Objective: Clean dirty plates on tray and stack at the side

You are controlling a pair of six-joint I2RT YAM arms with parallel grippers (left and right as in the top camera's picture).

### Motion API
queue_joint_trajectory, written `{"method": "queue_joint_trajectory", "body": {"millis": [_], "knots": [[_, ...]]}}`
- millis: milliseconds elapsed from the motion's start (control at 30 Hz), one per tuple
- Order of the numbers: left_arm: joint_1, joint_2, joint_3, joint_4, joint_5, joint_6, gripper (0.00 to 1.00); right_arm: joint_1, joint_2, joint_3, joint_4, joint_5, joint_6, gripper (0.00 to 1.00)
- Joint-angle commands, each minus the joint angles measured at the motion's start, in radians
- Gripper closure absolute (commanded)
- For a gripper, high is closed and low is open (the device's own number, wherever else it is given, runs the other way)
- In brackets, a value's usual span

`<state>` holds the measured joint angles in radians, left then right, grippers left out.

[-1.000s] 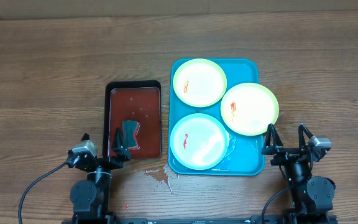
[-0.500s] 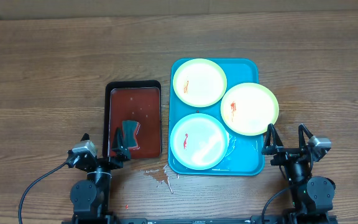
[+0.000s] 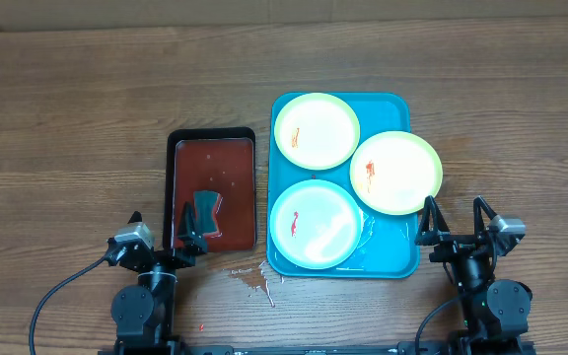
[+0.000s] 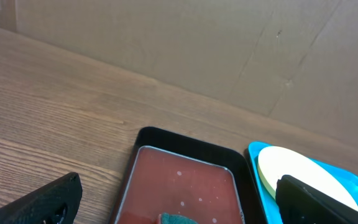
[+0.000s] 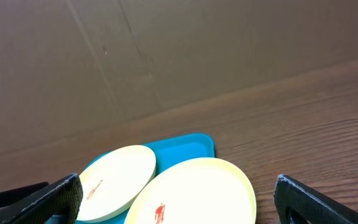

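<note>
- Nothing has moved: two round yellow-green plastic plates (image 3: 316, 130) and one pale blue one lie smeared on the big turquoise plastic tray (image 3: 394, 254) (cleaning not begun).
- Lower frame: the left gripper (image 3: 162, 229) and right gripper (image 3: 455, 222) gape wide, empty.

Bright, even light falls from above on the brown wooden desk (image 3: 87, 99), leaving only thin soft shadows. The round pale yellow-green and pale blue plastic plates (image 3: 316, 130) look washed out at their centres; the large turquoise-blue plastic tray (image 3: 392, 256) glints wetly toward the desk's near edge. Wrist views are dimmer, pincer fingers (image 4: 42, 202) dark and blurred.
</note>
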<state>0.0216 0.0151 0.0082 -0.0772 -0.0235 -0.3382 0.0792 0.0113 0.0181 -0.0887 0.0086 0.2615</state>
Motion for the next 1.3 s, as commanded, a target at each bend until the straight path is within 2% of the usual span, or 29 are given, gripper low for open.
{"method": "queue_joint_trajectory", "body": {"millis": [0,167,433,567,867,1100,1267], "knots": [[0.002,-0.010,-0.003,0.003,-0.010,-0.010,0.00,-0.001,-0.005,-0.010,0.007,0.013,0.003,0.00],[0.003,-0.010,-0.003,0.008,-0.069,0.004,0.00,-0.001,-0.005,-0.010,0.007,0.013,0.003,0.00],[0.004,-0.010,-0.003,0.014,-0.064,0.000,0.00,-0.001,-0.005,-0.010,0.008,0.020,0.000,0.00],[0.004,-0.010,-0.003,0.022,-0.021,-0.035,0.00,-0.001,-0.005,-0.010,0.008,0.015,0.000,0.00],[0.004,-0.010,-0.003,0.042,0.096,-0.035,0.00,-0.001,-0.005,-0.010,0.014,-0.021,0.000,0.00],[0.004,-0.010,-0.002,0.221,0.095,0.014,0.00,-0.001,-0.004,0.041,0.043,-0.135,-0.005,0.00],[0.004,-0.002,0.065,0.185,0.150,0.049,0.00,-0.001,0.006,0.122,-0.008,-0.145,-0.036,0.00]]}}
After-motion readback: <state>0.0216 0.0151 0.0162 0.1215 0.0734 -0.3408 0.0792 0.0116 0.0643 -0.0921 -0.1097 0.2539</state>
